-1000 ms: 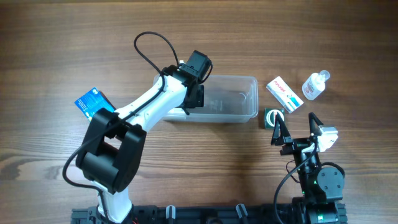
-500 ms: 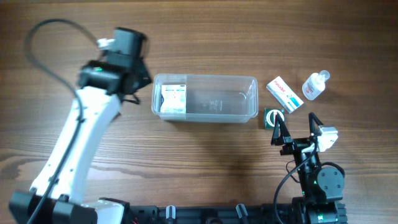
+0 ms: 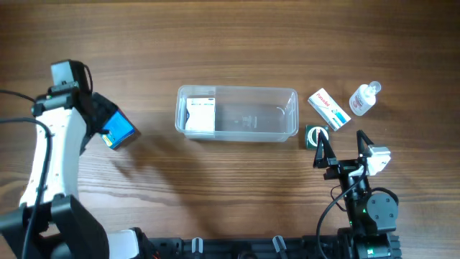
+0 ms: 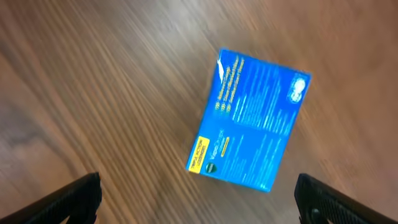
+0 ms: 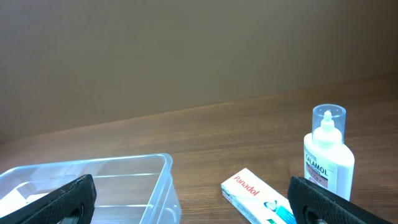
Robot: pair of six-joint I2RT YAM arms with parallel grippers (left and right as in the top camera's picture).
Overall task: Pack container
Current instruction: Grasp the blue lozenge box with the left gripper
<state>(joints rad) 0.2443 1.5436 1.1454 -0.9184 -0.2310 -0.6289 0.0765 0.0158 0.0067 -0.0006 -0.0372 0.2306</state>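
Note:
The clear container [image 3: 238, 88] lies across the middle of the table, with a white box [image 3: 200, 114] inside at its left end. In the right wrist view the container [image 5: 166, 180] fills the lower left. My left gripper [image 3: 100, 119] hangs open over a blue box [image 3: 122, 129] at the far left. In the left wrist view the blue box [image 4: 252, 118] lies flat on the wood, ahead of the wide-open left gripper [image 4: 199, 208] and not between its fingers. My right gripper [image 3: 341, 150] stands open and empty at the front right, facing the container's right end.
A white Panadol box [image 3: 329, 109] and a white Calamol bottle [image 3: 364, 98] lie right of the container; both show in the right wrist view, box [image 5: 258, 196] and bottle [image 5: 328, 158]. A small dark green box [image 3: 314, 135] sits by the container's right corner.
My left arm swung from the container's left end out to the far left. It left the white box in the container and its jaws opened. The right arm has not moved.

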